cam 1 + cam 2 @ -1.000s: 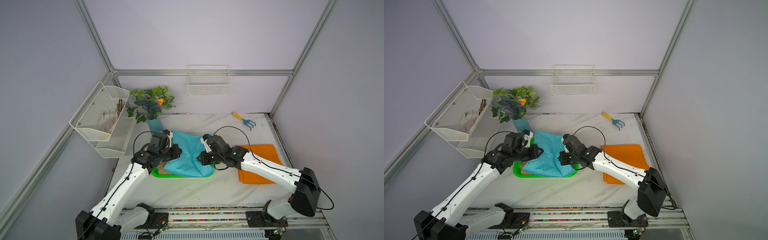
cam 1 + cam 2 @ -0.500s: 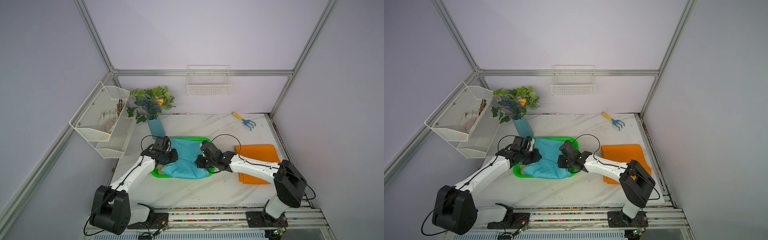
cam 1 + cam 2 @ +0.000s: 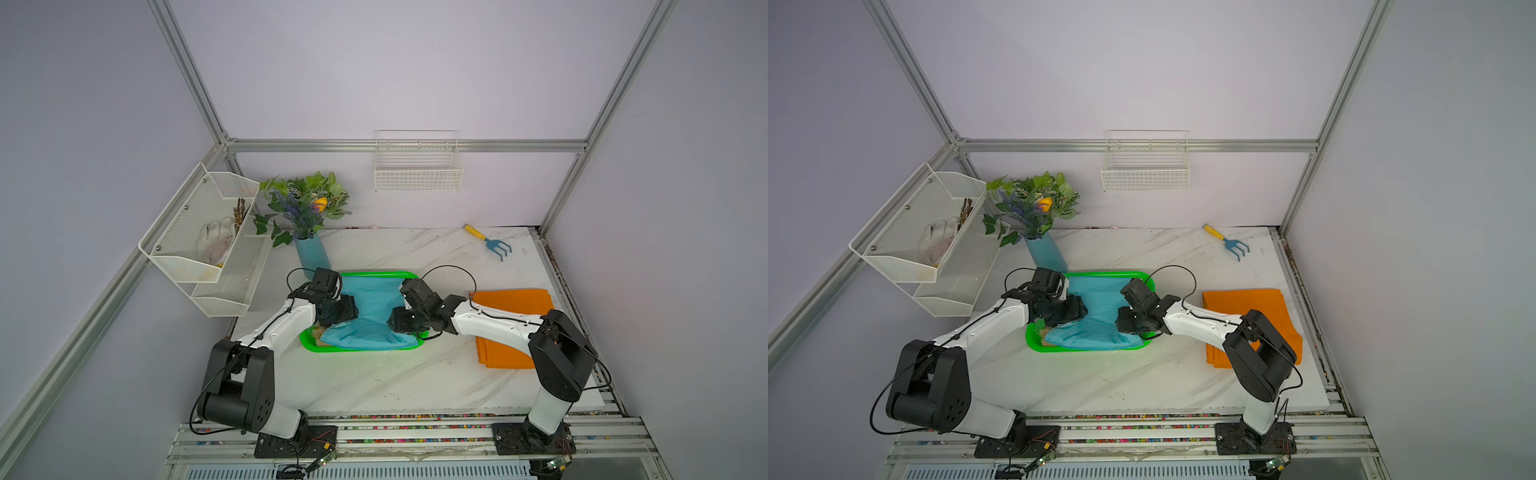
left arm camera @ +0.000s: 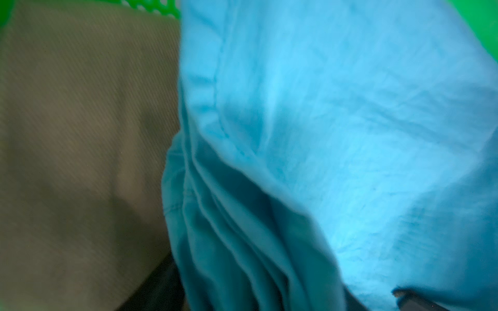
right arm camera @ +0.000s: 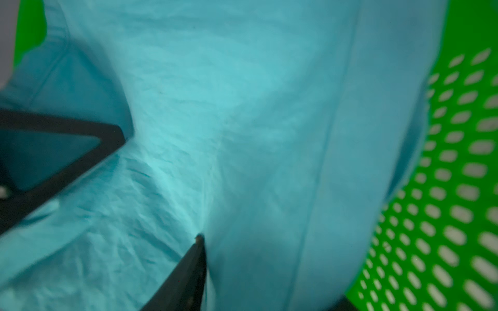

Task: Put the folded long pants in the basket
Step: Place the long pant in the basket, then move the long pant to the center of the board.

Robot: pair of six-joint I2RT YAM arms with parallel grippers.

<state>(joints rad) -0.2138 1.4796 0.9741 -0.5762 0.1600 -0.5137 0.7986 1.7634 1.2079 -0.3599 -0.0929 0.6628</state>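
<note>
The teal folded long pants (image 3: pixel 370 307) (image 3: pixel 1100 311) lie rumpled in the green basket (image 3: pixel 361 348) (image 3: pixel 1084 348), on top of the tan pants (image 3: pixel 316 332) (image 4: pixel 80 134). My left gripper (image 3: pixel 345 311) (image 4: pixel 280 282) sits low at the teal cloth's left edge, its fingers wide apart with folds of cloth (image 4: pixel 323 121) between them. At the right edge my right gripper (image 3: pixel 399 322) (image 5: pixel 269 269) also stands open over a bulging fold (image 5: pixel 242 107), beside the basket's perforated wall (image 5: pixel 458 188). The orange pants (image 3: pixel 511 307) (image 3: pixel 1246 303) lie flat on the table to the right, partly under my right arm.
A blue vase of flowers (image 3: pixel 311 253) stands just behind the basket's left corner. A white mesh rack (image 3: pixel 208 245) hangs on the left wall and a white wire basket (image 3: pixel 417 166) on the back wall. A small rake (image 3: pixel 490 243) lies at the back right.
Both arms came down with the teal pants, which hung lifted over the basket a second ago and now rest inside it. Both grippers' jaws have parted from shut.
</note>
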